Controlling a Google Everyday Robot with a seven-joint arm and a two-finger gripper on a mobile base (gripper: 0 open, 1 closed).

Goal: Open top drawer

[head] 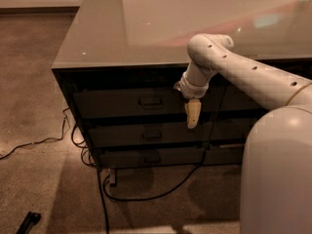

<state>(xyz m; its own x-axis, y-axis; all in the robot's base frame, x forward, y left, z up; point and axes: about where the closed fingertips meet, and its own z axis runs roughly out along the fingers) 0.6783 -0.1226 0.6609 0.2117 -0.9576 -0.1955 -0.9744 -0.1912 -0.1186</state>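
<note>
Because the end effector (193, 114) hangs pointing downward just right of the small pull handle (150, 102), with its tip level with the seam below the top drawer (112, 103), the likeliest failure is a missed or shallow catch. A move closing in from this offset could slide off the handle's end, or hook the middle drawer (122, 135) instead. Whether the end effector is released or clenched I cannot tell; nothing appears to be held in it. Since the arm (253, 77) reaches across from the right, a pull taken at an angle rather than straight out could, I judge, bind the drawer on its runners. Loose cables (104, 199) trail on the floor below the front, a snag risk if the robot's body (275, 174) backs away. The top drawer sits directly under the glossy grey bench (97, 38) top and appears fully closed, its front dark, flat and taller than those of the drawers beneath.
</note>
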